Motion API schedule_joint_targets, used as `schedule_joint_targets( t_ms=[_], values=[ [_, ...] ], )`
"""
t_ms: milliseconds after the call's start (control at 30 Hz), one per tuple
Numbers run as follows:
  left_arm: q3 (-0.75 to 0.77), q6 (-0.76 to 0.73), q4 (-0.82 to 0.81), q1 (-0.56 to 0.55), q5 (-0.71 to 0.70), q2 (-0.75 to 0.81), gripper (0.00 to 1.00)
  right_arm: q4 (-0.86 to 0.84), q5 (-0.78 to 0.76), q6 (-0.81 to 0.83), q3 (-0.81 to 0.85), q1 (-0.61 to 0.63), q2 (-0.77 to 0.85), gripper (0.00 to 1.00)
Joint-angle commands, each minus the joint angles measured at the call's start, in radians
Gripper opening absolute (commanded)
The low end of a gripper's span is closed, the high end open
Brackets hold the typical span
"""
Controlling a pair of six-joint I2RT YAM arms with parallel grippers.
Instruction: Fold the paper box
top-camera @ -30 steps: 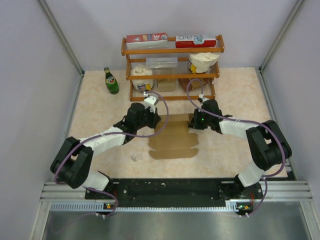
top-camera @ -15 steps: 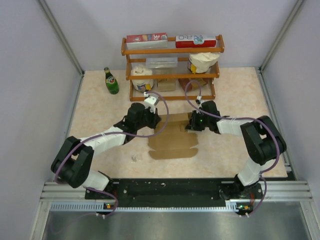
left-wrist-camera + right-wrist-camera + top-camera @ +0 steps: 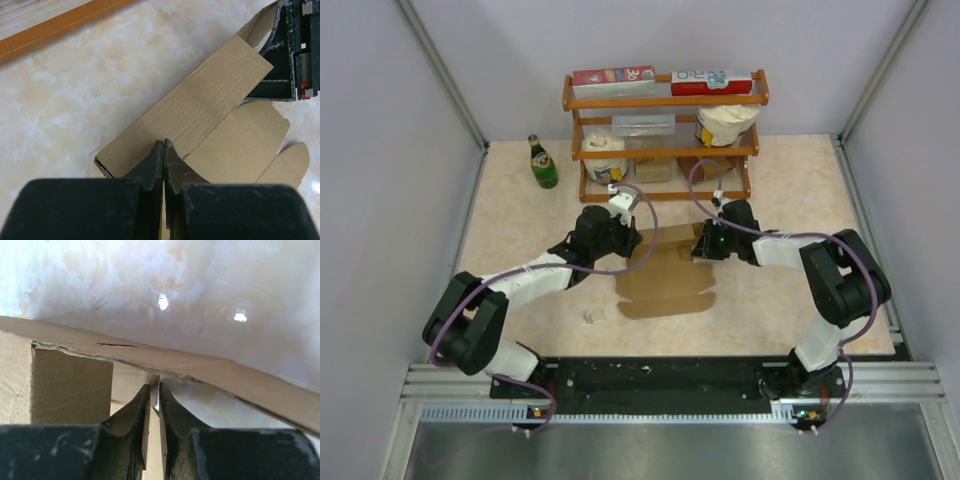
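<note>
The paper box [image 3: 665,282] is a kraft-brown die-cut sheet lying mostly flat in the middle of the table, with its far panel folded up. My left gripper [image 3: 628,243] is at the box's far left corner. In the left wrist view its jaws [image 3: 164,143] are shut, with the tips against the raised panel [image 3: 200,105]. My right gripper [image 3: 703,246] is at the far right corner and also shows in the left wrist view [image 3: 290,55]. In the right wrist view its jaws [image 3: 154,386] are slightly open just below the panel's edge [image 3: 200,370].
A wooden shelf rack [image 3: 665,135] holding cartons, tubs and a bag stands just behind the box. Its base shows in the left wrist view [image 3: 60,25]. A green bottle [image 3: 542,163] stands to the rack's left. Grey walls enclose the table on three sides.
My right gripper has edged slightly left toward the box's far right corner, and that arm's elbow has shifted. The left arm and the box have barely moved.
</note>
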State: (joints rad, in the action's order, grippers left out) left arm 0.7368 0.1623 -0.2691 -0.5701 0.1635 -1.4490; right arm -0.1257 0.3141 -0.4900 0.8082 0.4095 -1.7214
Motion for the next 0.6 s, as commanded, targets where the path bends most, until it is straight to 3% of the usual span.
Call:
schedule_joint_targets(
  t_ms=[0, 267, 567],
  values=[
    [0.027, 0.008, -0.022, -0.002, 0.010, -0.004, 0.00, 0.101, -0.134, 0.059, 0.016, -0.008, 0.080, 0.13],
    [0.026, 0.006, -0.022, -0.002, 0.007, -0.002, 0.00, 0.186, -0.233, 0.106, 0.034, -0.008, 0.204, 0.16],
    [0.026, 0.006, -0.022, -0.002, 0.011, -0.004, 0.00, 0.181, -0.172, 0.131, 0.071, -0.006, 0.204, 0.17]
  ],
)
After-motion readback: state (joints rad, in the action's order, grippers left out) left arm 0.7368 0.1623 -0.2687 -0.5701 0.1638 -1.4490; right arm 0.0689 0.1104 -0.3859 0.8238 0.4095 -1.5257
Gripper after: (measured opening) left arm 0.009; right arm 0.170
